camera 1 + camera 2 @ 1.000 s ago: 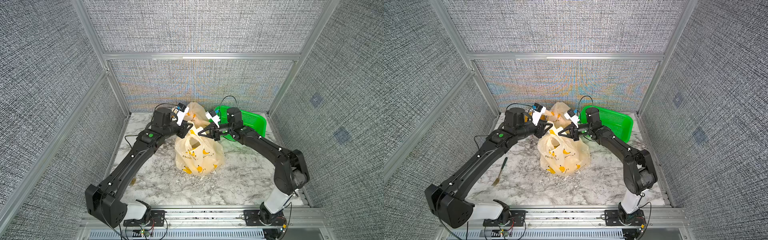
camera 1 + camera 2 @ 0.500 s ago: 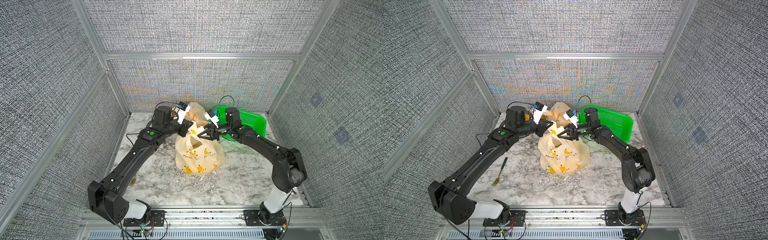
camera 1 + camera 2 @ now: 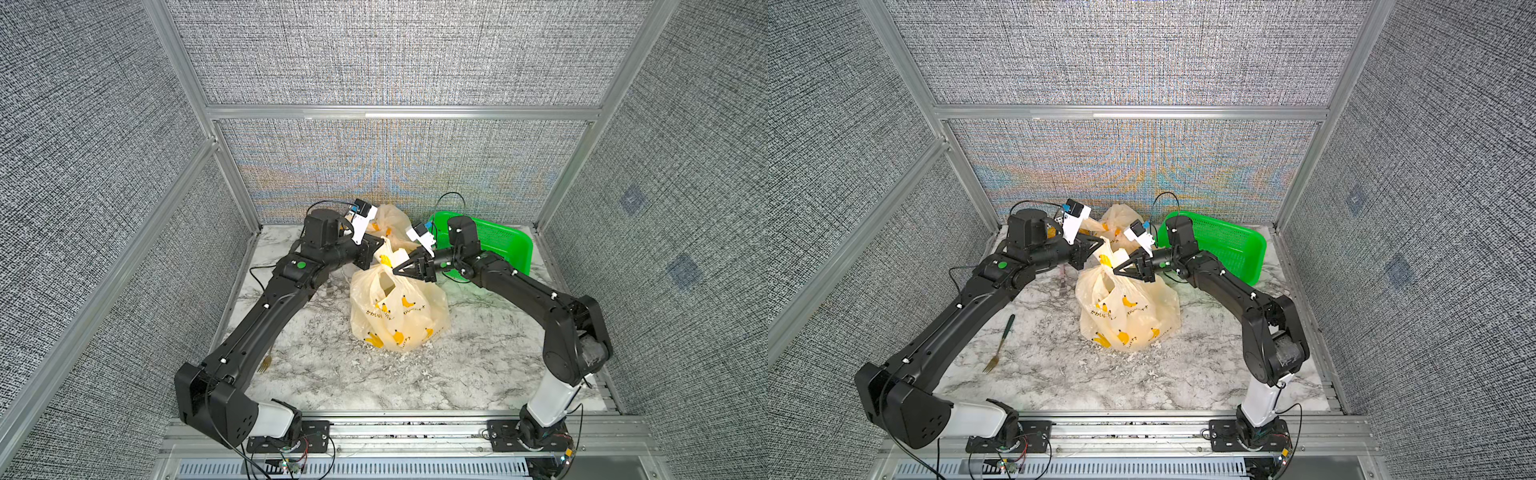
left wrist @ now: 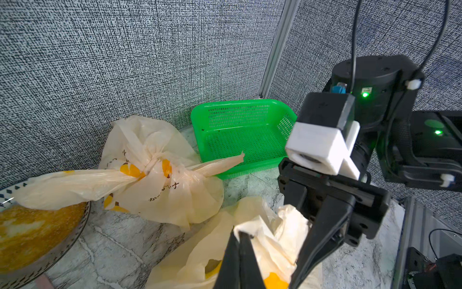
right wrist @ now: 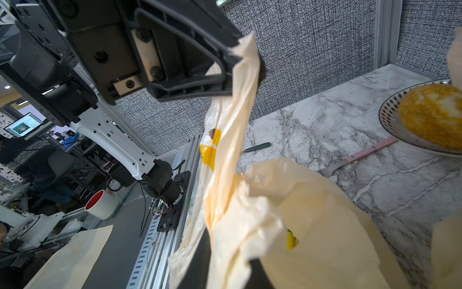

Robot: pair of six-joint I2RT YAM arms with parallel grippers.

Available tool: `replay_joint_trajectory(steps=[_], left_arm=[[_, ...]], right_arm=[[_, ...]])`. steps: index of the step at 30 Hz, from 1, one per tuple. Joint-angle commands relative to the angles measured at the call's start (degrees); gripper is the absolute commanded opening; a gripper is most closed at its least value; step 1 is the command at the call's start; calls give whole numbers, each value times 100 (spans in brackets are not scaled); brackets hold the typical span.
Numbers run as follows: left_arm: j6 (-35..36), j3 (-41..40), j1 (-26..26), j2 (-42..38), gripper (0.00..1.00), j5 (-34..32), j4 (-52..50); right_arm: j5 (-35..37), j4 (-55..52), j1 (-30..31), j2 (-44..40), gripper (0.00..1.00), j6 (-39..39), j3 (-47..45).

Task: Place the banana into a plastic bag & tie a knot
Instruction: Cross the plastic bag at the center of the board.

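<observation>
Item: plastic bag (image 3: 399, 316), pale cream film printed with small yellow bananas. It stands slumped mid-table on the marble table (image 3: 332, 378), in front of a second tied bag (image 3: 388, 218) and just beside a green basket (image 3: 503, 243). Handling: judged very light, limp and slippery. The film creases and stretches rather than keeping a shape, so it would likely slide out of a loose pinch and could tear if jerked. Any weight sits low in the bulged body. Best holds: the two handle strips at the mouth, taken near their ends so that enough length is left to cross and knot. Current holds: the left gripper (image 3: 376, 252) has its jaws pressed together on one handle (image 5: 241, 82), drawn up as a taut ribbon in the right wrist view. The right gripper (image 3: 395, 271) has its jaws closed, apparently on the bunched film of the opposite handle at the bag's mouth. The two grippers stand near each other above the opening. Not verifiable: the banana is not plainly visible, and yellow patches showing through the film may be fruit or print. How much film lies between the right gripper's pads is buried in folds. No knot shows on this bag. Also present: a fork (image 3: 1000, 345) lying well apart on the table, and a plate (image 5: 383, 117) bearing a yellow cake (image 5: 435, 117), cut off at the frame edge.
</observation>
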Motion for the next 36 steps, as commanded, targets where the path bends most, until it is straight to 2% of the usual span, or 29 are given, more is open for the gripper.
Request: replay_joint_trajectory(steps=[1, 2, 3, 5, 9, 11, 14, 17, 20, 25, 30, 36], left_arm=[[-78, 62, 9, -42, 41, -154, 48], [-53, 63, 12, -90, 72, -238, -59], [38, 22, 12, -201, 98, -318, -169], [81, -143, -15, -526, 99, -522, -327], [408, -853, -598, -1554, 99, -2056, -343], [672, -1064, -809, -1865, 99, -2445, -326], [1521, -1352, -1245, -2043, 98, -3538, -279], [2468, -1875, -1555, -2263, 96, -4320, 560], [3298, -1805, -1752, -2026, 97, -4628, 826], [4249, -1840, -1983, -1564, 99, -4807, 1224], [4661, -1972, -2356, -1477, 99, -4838, 1265], [5153, -2037, -2381, -937, 99, -4843, 1596]], right_arm=[[121, 349, -6, -21, 0, 188, -23], [118, 395, -13, -29, 0, 232, -48], [119, 460, -36, -22, 0, 306, -83], [84, 488, -81, -38, 0, 407, -121], [71, 439, -129, -141, 0, 461, -177], [170, 308, -122, -100, 0, 484, -71], [160, 174, -116, -44, 0, 533, 39], [97, 147, -118, -29, 0, 552, 37], [46, 69, -117, 5, 0, 535, 54], [-1, -78, -89, 26, 0, 538, 50], [123, -575, -78, -1, 0, 284, 171], [81, -1042, -69, -209, 0, -58, 85]])
